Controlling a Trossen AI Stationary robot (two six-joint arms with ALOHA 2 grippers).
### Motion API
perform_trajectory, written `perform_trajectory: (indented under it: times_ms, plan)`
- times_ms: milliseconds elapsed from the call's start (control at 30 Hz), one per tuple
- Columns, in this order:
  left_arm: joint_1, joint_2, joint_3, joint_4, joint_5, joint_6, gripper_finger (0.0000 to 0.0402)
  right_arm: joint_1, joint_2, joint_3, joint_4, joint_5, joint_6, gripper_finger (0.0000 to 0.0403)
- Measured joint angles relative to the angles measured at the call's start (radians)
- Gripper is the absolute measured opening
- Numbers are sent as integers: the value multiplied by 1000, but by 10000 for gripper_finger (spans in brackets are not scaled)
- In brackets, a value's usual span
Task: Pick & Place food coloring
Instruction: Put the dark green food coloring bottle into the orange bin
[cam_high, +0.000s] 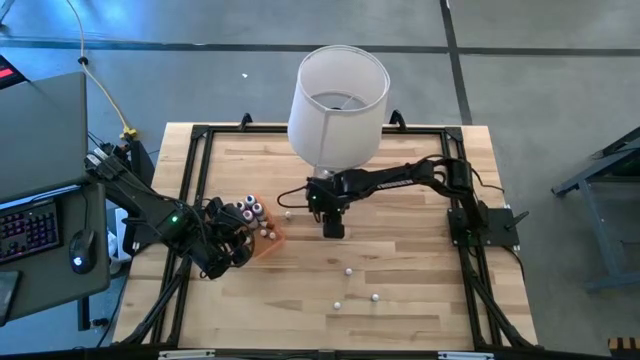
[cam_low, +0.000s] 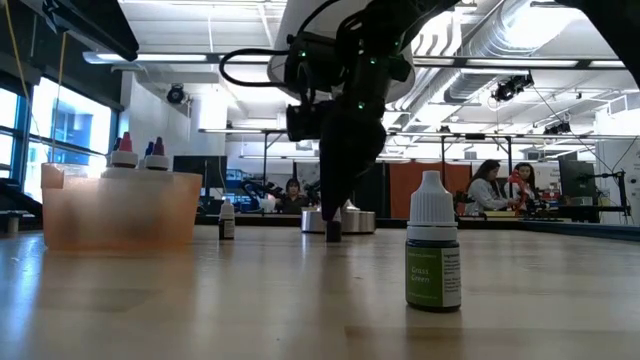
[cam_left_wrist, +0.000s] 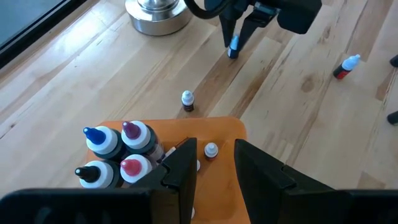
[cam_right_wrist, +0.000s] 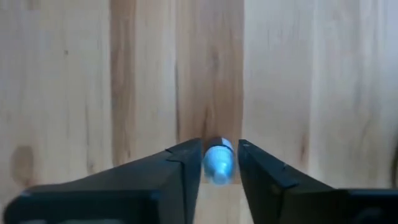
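a low view level with a wooden table. nearest stands a small bottle with a white cap and a green label, upright and alone. to one side sits a translucent orange tray with bottle tops showing above its rim. farther back, the right gripper points straight down from above, its tips at the table surface.

in the right wrist view, a blue-capped bottle sits between the two dark fingers, which stand narrow, just beside it on either side; whether they press it cannot be told.

from above, the right gripper is mid-table, below a big white lampshade. the left gripper hovers over the orange tray near the table's left side, its fingers slightly apart around nothing. the tray holds bottles with blue, purple and red tops. a few loose bottles lie scattered on the near part of the table, well apart from both grippers.
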Motion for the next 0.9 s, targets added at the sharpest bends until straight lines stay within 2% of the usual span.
perform_trajectory:
  times_ms: [167,367,567,667,900]
  plan:
    - [0,0,0,0,0,0,106,3,0,1,-1,-30,54,47]
    - [0,0,0,0,-1,0,106,38,0,1,54,-19,104,51]
    - [0,0,0,0,-7,0,106,130,0,1,274,-15,106,55]
    - [0,0,0,0,-4,-5,106,173,0,2,396,50,107,48]
    - [0,0,0,-2,-8,-10,106,237,0,112,455,252,87,52]
